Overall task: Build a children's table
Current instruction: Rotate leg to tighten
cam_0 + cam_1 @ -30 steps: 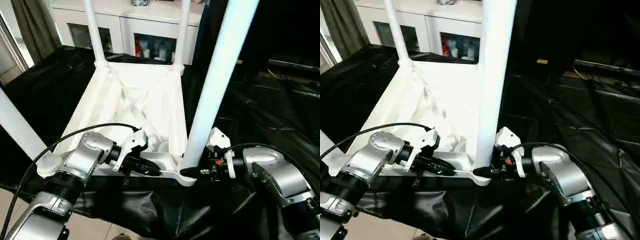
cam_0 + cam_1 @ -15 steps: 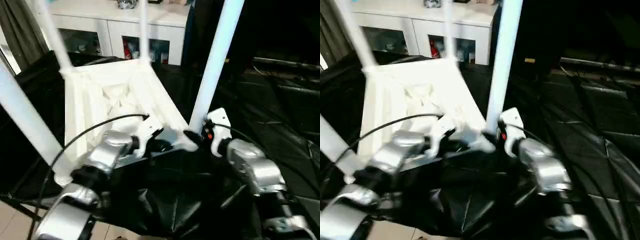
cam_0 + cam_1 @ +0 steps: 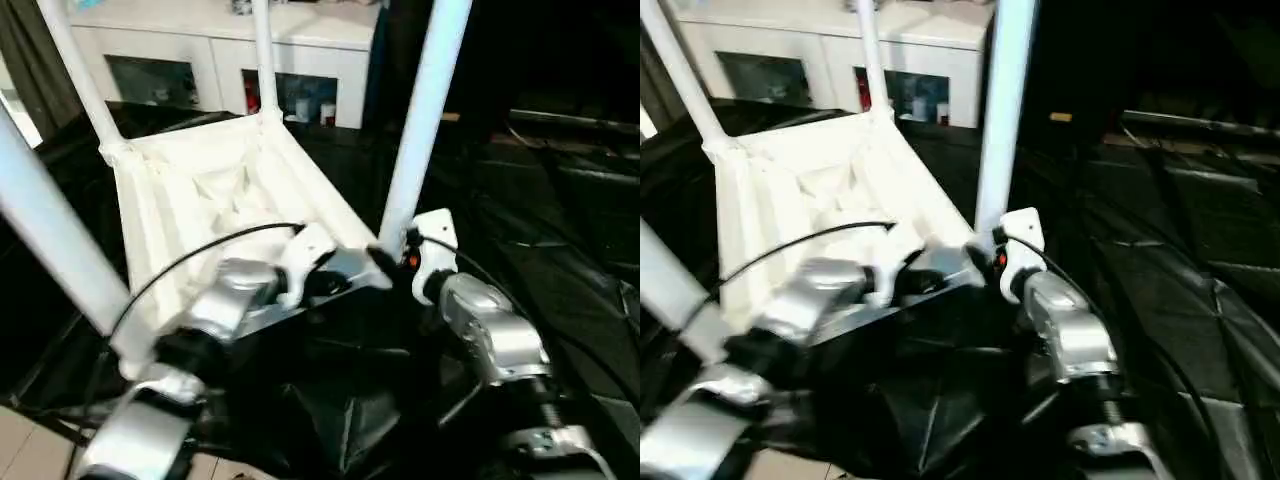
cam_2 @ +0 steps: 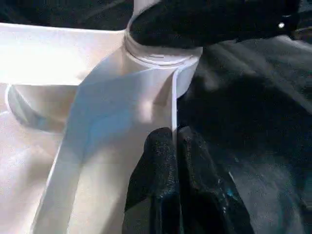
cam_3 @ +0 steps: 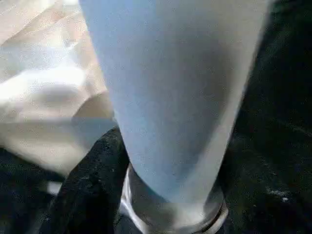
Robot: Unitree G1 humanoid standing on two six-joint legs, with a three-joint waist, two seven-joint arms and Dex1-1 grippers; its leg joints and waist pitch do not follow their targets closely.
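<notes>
Down at the fingertips, the left gripper point(image 4: 173, 161) pinches the thin rim of the upturned white plastic ribbed tabletop point(image 3: 215, 190), fingers closed tight on it. Just beyond, the right gripper point(image 3: 385, 262) clasps the base of a long white tubular leg point(image 3: 422, 110) at its round corner socket point(image 4: 163, 58). The tabletop sits centre-left on black sheeting point(image 3: 560, 230), a white glass-door cabinet point(image 3: 200, 70) at the upper left.

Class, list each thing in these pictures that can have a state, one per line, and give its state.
table top: upside down, ribbed underside up, on black sheeting
four legs: upright in the corner sockets
left gripper: shut on the table top's rim beside a socket
right gripper: shut on the base of the near right leg
cabinet: glass doors closed
</notes>
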